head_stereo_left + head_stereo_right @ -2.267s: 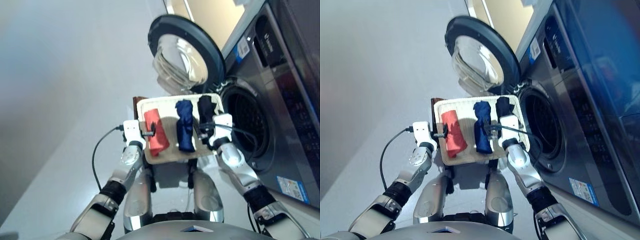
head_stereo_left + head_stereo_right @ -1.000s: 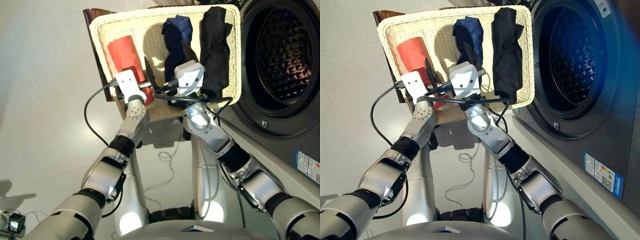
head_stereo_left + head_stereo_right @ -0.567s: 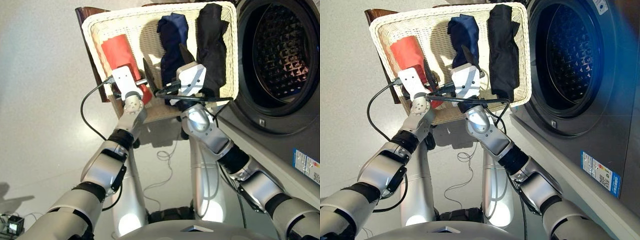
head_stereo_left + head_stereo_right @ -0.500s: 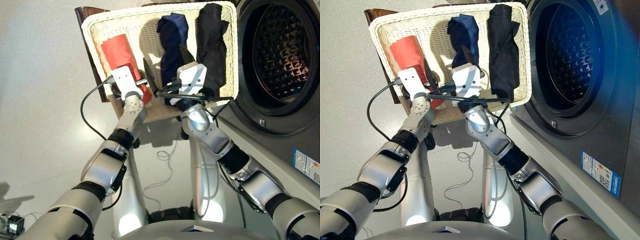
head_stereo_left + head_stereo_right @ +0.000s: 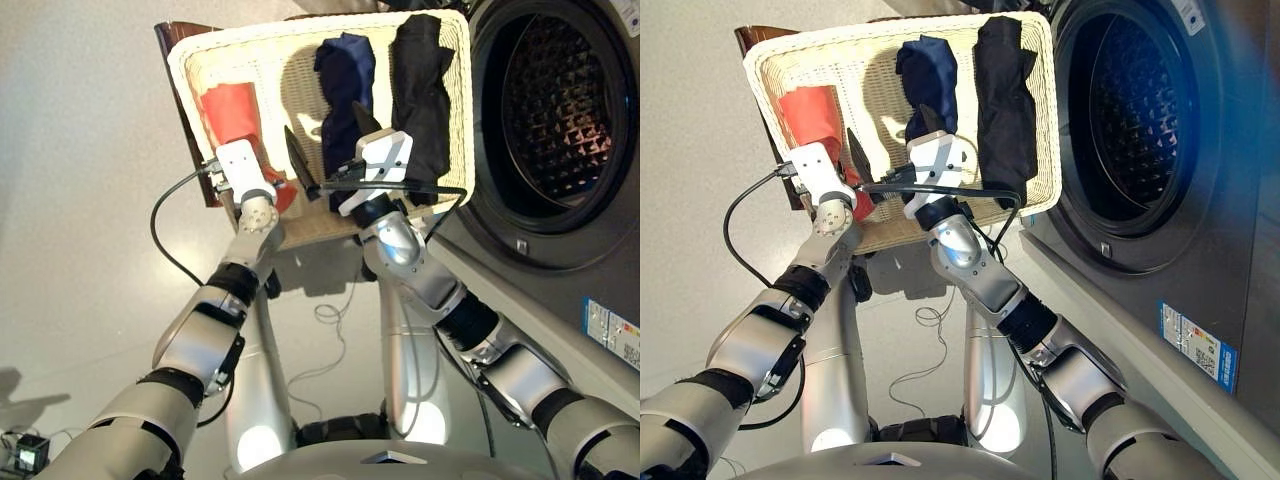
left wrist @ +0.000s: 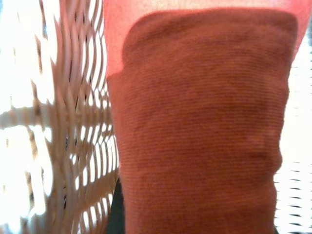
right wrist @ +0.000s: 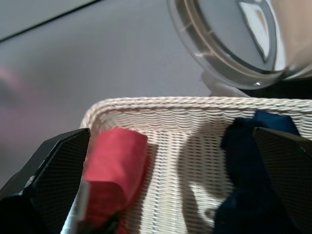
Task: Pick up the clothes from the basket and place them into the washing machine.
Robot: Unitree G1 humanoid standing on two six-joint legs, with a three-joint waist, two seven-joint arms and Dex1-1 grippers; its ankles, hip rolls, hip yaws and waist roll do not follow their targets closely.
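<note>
The cream-white wicker basket (image 5: pixel 455 120) sits beside the open drum of the washing machine (image 5: pixel 560 130), its right rim next to the drum opening. Three garments lie in it side by side: the coral red garment (image 5: pixel 232 112) along the left rim, the navy blue garment (image 5: pixel 345 80) in the middle, the black garment (image 5: pixel 420 85) along the right rim nearest the drum.

Left gripper (image 5: pixel 290 160) — positioned at the near end of the coral red garment, close to the basket's near rim. The left wrist view is filled by red knit cloth with wicker weave beside it; whether the jaws are apart or together cannot be told.

Right gripper (image 7: pixel 170 180) — positioned over the near end of the navy blue garment, between the red and black strips. Its jaws stand wide apart, holding nothing; the right wrist view shows the red garment by one finger and the navy one by the other. The glass porthole door (image 7: pixel 234 39) stands open beyond the basket's far rim.
</note>
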